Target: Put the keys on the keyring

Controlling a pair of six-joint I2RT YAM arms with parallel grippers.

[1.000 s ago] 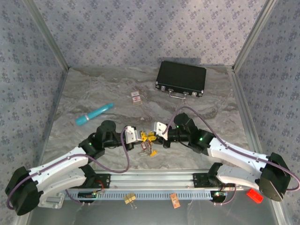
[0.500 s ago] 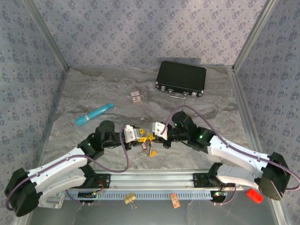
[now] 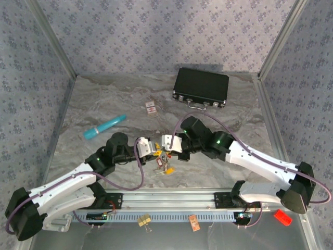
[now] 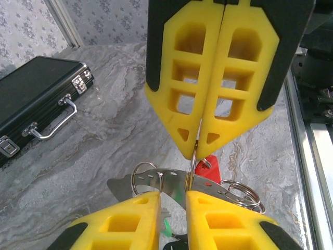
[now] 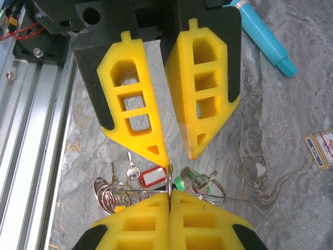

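The left gripper (image 4: 173,200), blocky yellow foam with cut-out windows, stands a narrow gap apart and clamps nothing. Below and between both grippers the keys (image 5: 150,178), red- and green-tagged, hang bunched with steel split rings (image 5: 112,197) above the marbled grey bench (image 4: 104,151). The right gripper (image 5: 169,194) is pressed closed, pinching the hair-thin wire keyring (image 4: 193,162), which rises against one left fingertip.
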